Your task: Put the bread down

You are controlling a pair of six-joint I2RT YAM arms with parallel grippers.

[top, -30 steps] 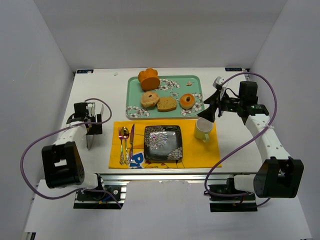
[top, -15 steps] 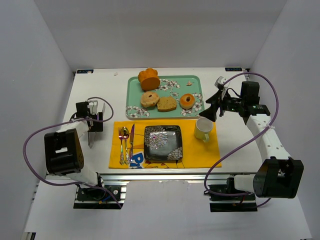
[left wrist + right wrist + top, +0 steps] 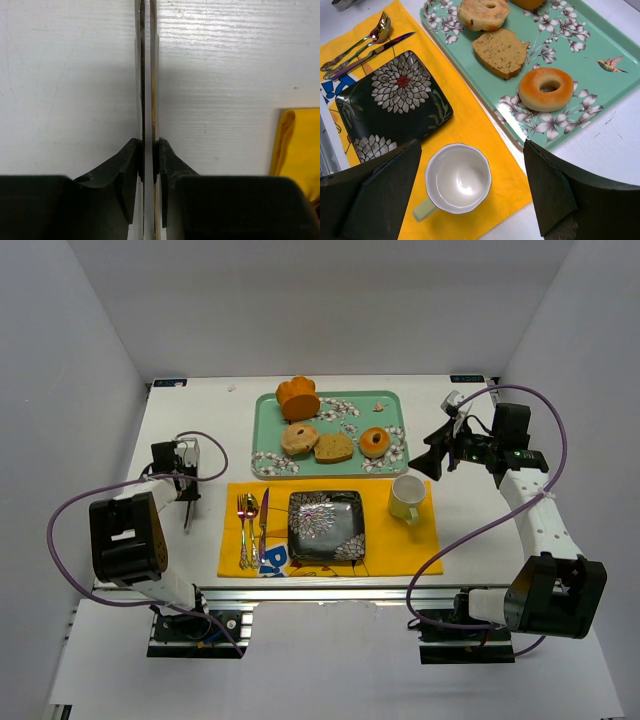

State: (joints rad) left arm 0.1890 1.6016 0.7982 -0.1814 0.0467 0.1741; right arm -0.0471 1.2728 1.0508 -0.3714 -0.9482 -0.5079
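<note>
The bread lies on a teal flowered tray [image 3: 385, 403]: a pale bagel [image 3: 299, 438], a brown-crusted slice [image 3: 334, 447] and an orange-brown donut [image 3: 375, 442]. The right wrist view shows the bagel [image 3: 483, 12], slice [image 3: 501, 52] and donut [image 3: 546, 89] too. My right gripper [image 3: 430, 455] hangs open just right of the tray, above a white cup [image 3: 457, 178], holding nothing. My left gripper [image 3: 188, 485] is at the table's left, well away from the bread. It is shut on thin metal tongs [image 3: 154, 75], whose two blades are pressed together.
A black flowered plate [image 3: 326, 525] sits on a yellow placemat [image 3: 400, 545], with cutlery [image 3: 250, 525] to its left and the cup [image 3: 405, 498] to its right. A tall orange fluted cake [image 3: 298, 397] stands at the tray's back edge. White walls enclose the table.
The left gripper has shut, squeezing the tongs' blades together. The left arm's elbow swung upward and in. The right gripper drew slightly right, away from the tray.
</note>
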